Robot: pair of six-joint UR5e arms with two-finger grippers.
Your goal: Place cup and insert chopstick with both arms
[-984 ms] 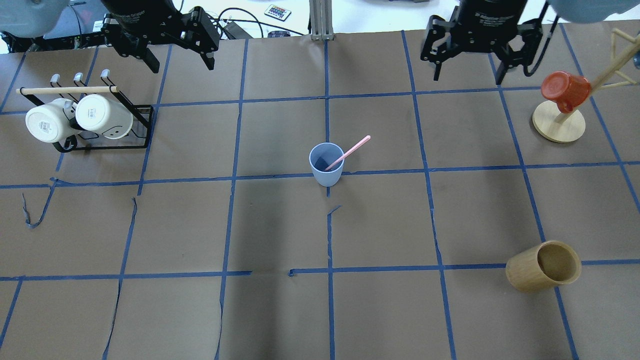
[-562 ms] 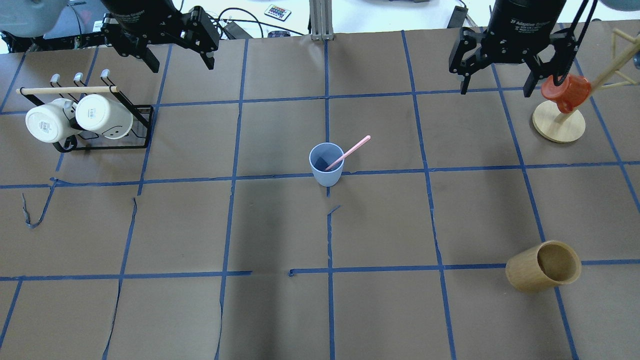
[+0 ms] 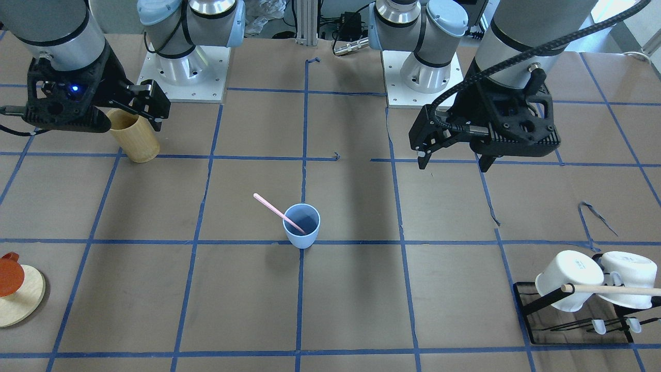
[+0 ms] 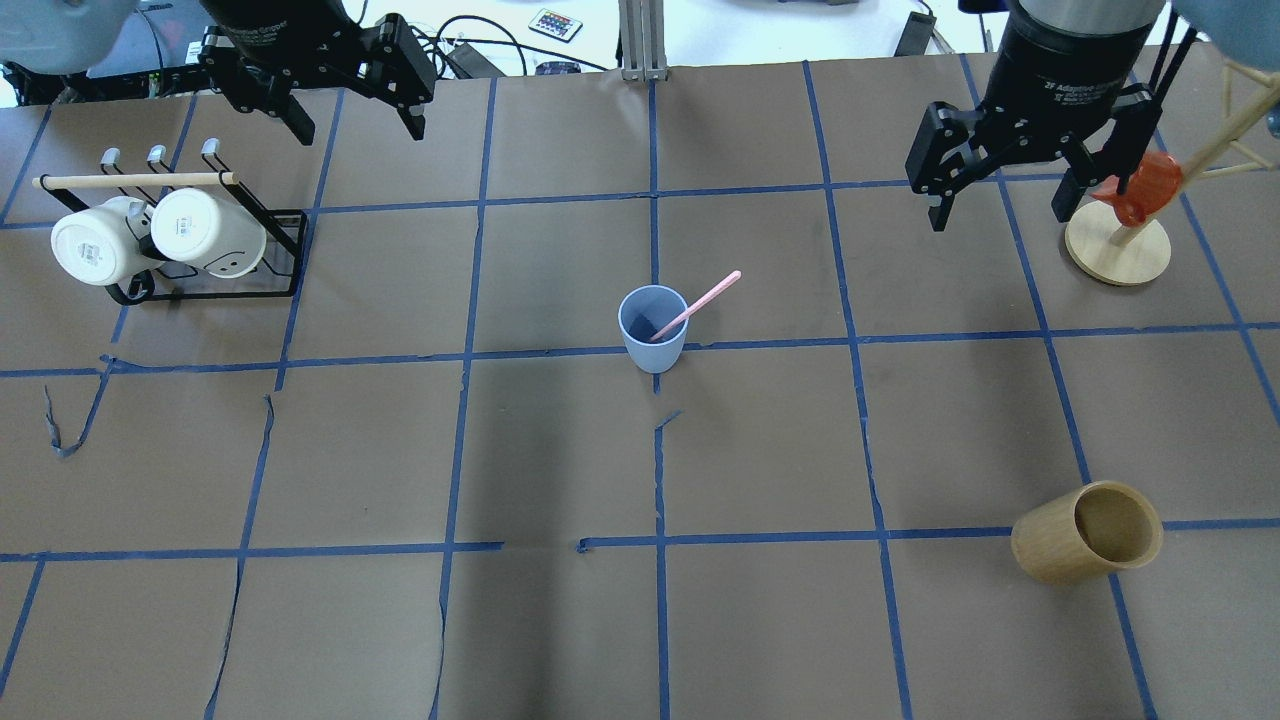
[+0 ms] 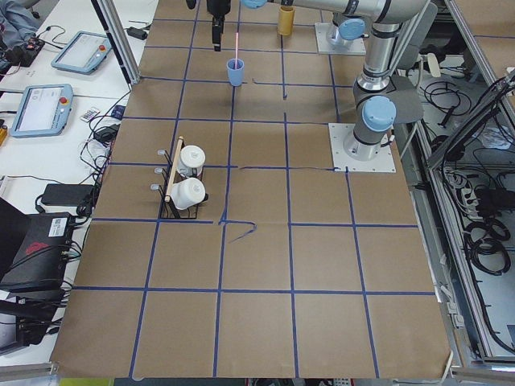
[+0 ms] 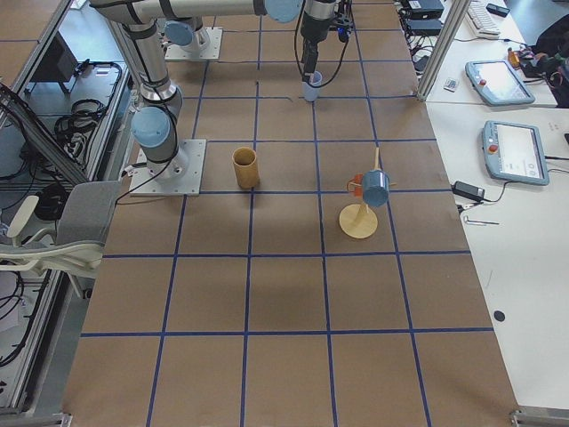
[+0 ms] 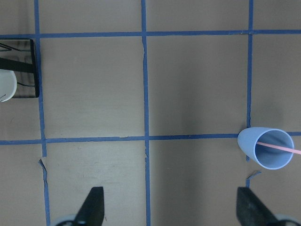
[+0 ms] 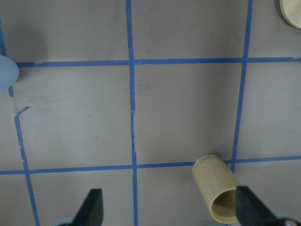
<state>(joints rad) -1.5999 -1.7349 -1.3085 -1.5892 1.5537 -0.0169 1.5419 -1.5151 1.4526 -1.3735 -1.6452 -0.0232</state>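
Observation:
The light-blue cup (image 4: 652, 330) stands upright near the table's middle, also in the front view (image 3: 301, 226) and the left wrist view (image 7: 265, 148). The pale-pink chopstick (image 4: 705, 298) stands slanted inside it, its top leaning over the rim toward the right arm's side; it also shows in the front view (image 3: 273, 209). My left gripper (image 4: 360, 130) is open and empty, high above the far left of the table. My right gripper (image 4: 1000, 218) is open and empty, high at the far right. Both are well away from the cup.
A tan bamboo cup (image 4: 1085, 533) stands upright at the near right. A red mug (image 4: 1140, 190) hangs on a wooden tree with a round base (image 4: 1117, 250), close beside the right gripper. A black rack (image 4: 285, 250) with two white mugs stands at the left.
My right gripper has moved to the right and toward the near side, and now partly covers the red mug. The left gripper, cup and chopstick have stayed put.

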